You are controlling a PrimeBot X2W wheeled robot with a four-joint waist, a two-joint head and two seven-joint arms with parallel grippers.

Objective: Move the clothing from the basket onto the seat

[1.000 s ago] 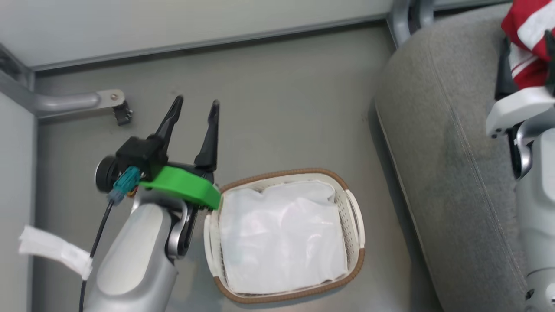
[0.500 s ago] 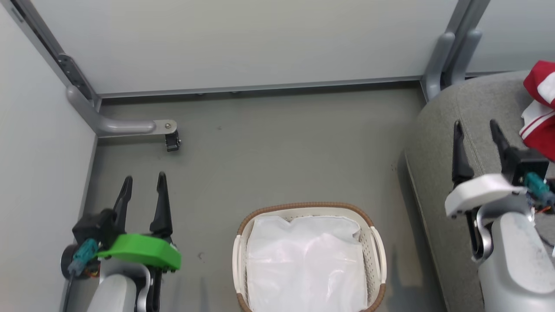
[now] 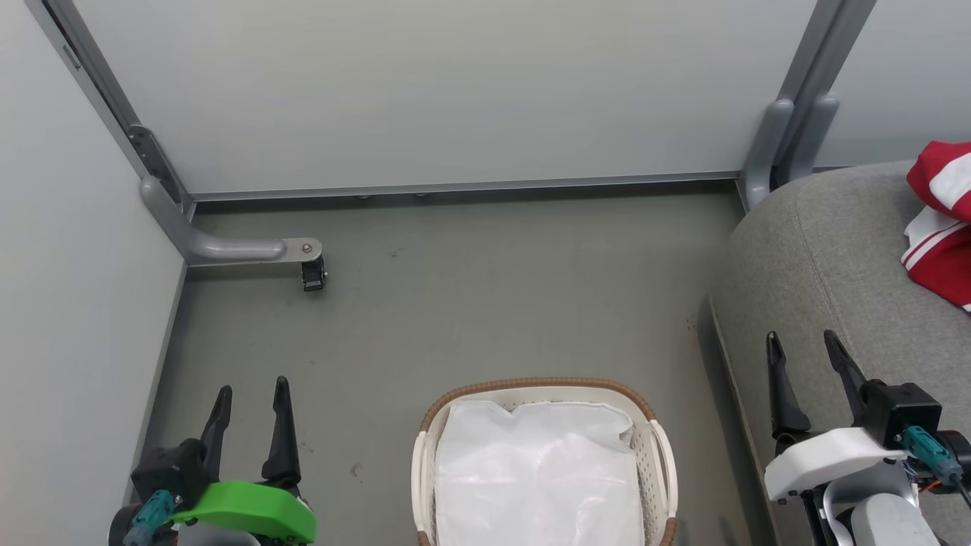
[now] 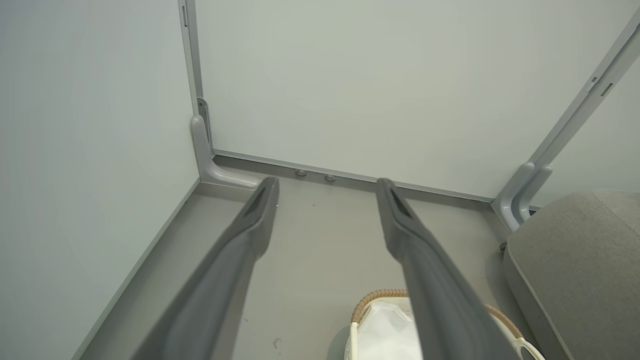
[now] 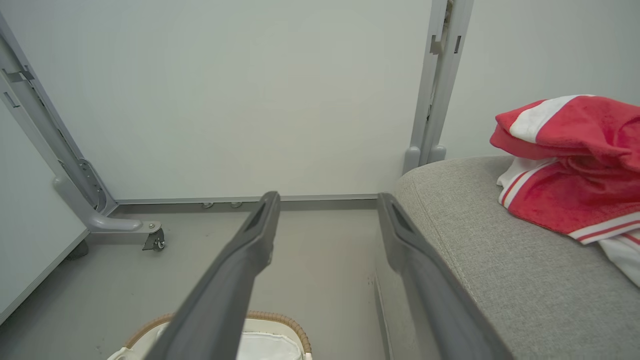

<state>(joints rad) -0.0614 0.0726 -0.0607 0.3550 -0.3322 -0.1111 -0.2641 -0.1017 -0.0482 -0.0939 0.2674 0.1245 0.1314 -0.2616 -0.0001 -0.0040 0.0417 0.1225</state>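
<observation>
The red clothing with white bands lies crumpled on the grey seat at the right edge; the right wrist view shows the clothing resting on the seat. On the floor at bottom centre stands the basket, holding just its white liner. My left gripper is open and empty at the lower left, left of the basket. Over the seat's front edge my right gripper is open and empty, well short of the clothing.
Grey partition walls close off the back and left. A grey frame foot with a small caster stands on the floor at left, and a grey post rises by the seat's back corner. Bare grey floor lies between basket and wall.
The head camera has risen and tilted, shifting the whole picture. My right gripper has drawn back from the clothing, which lies on the seat. My left gripper has pulled back too.
</observation>
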